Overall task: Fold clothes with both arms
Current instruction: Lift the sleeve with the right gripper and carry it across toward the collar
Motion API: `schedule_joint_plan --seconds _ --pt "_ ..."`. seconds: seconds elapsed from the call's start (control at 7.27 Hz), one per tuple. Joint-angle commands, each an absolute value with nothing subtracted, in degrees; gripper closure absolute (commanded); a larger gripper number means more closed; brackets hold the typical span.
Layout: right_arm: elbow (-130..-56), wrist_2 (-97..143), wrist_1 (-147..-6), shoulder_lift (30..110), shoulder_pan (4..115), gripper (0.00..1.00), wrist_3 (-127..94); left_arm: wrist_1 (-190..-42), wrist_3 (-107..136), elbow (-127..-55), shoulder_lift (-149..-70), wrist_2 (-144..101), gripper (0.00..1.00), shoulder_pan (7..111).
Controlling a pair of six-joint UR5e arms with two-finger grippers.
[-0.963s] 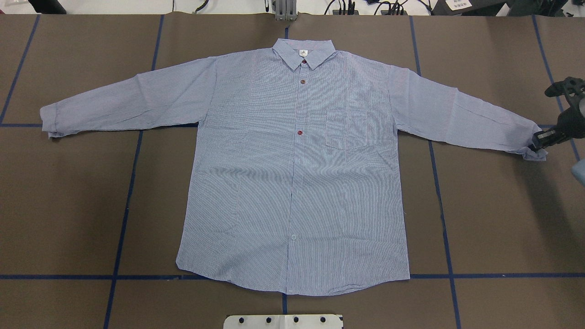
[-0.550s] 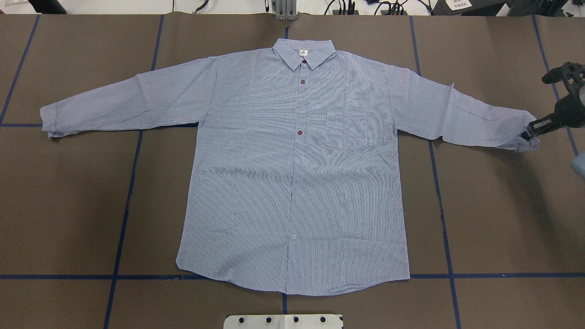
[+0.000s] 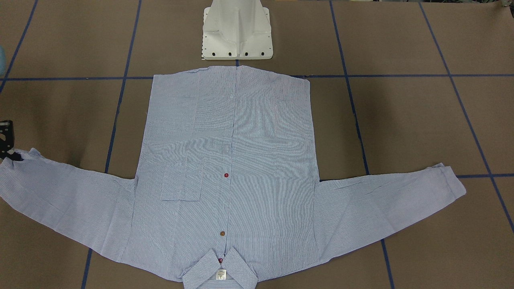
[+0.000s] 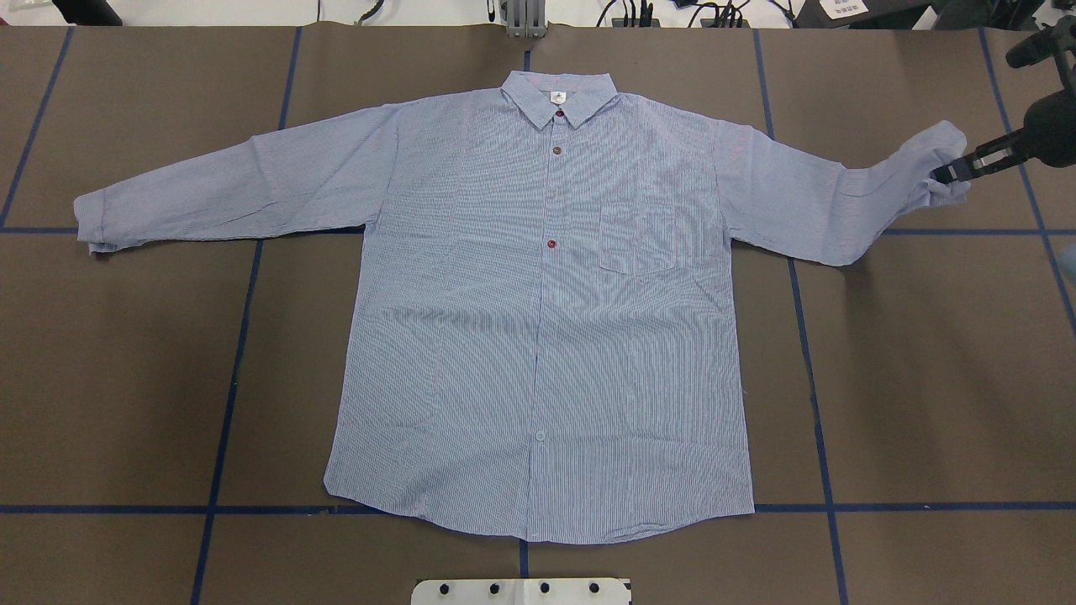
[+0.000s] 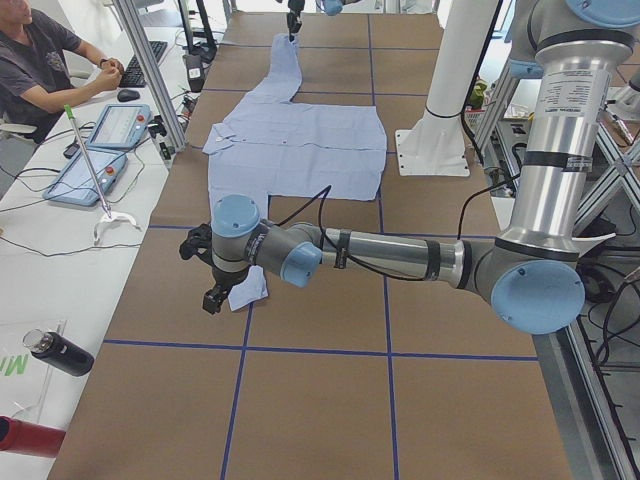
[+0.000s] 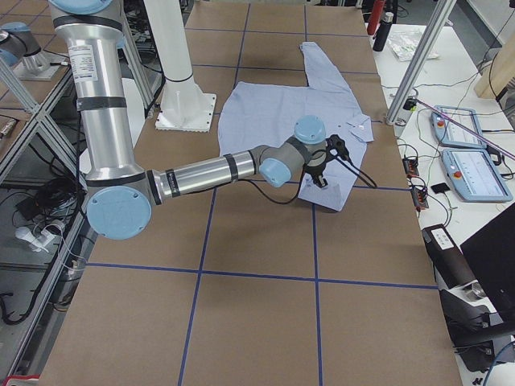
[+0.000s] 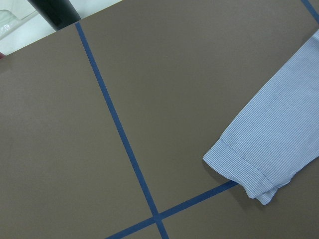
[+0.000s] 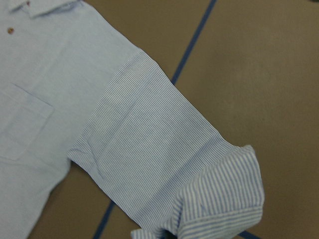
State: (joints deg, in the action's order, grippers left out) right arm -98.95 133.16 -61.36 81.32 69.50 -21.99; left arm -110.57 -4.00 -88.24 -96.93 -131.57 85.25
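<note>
The light blue striped shirt lies flat, front up, collar at the table's far side; it also shows in the front-facing view. My right gripper is shut on the cuff of the sleeve on my right and holds it raised, so the sleeve bends upward. That cuff fills the bottom of the right wrist view. The other sleeve's cuff lies flat on the table. My left gripper hovers just beside that cuff; I cannot tell whether it is open or shut.
The table is brown paper with a grid of blue tape lines. The white pedestal base stands at the near edge behind the shirt's hem. An operator sits at a side desk with control tablets.
My right gripper has carried the cuff up and toward the far side of the table, lifting and bending that sleeve. The shirt's body and the other sleeve have not moved.
</note>
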Motion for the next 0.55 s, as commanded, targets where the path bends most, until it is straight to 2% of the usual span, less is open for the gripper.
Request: schedule_joint_plan --seconds 0.0,0.28,0.41 --pt "-101.51 133.24 -61.35 71.94 68.48 1.00 -33.27 -110.57 -4.04 -88.16 -96.86 -131.57 0.00 85.25" --pt "-98.46 131.59 -61.52 64.20 62.35 1.00 -37.68 -110.57 -4.13 -87.63 -96.86 -131.57 0.00 85.25" --pt "-94.17 128.88 -61.52 58.85 59.01 1.00 -37.97 -110.57 -4.13 -87.54 -96.77 -131.57 0.00 85.25"
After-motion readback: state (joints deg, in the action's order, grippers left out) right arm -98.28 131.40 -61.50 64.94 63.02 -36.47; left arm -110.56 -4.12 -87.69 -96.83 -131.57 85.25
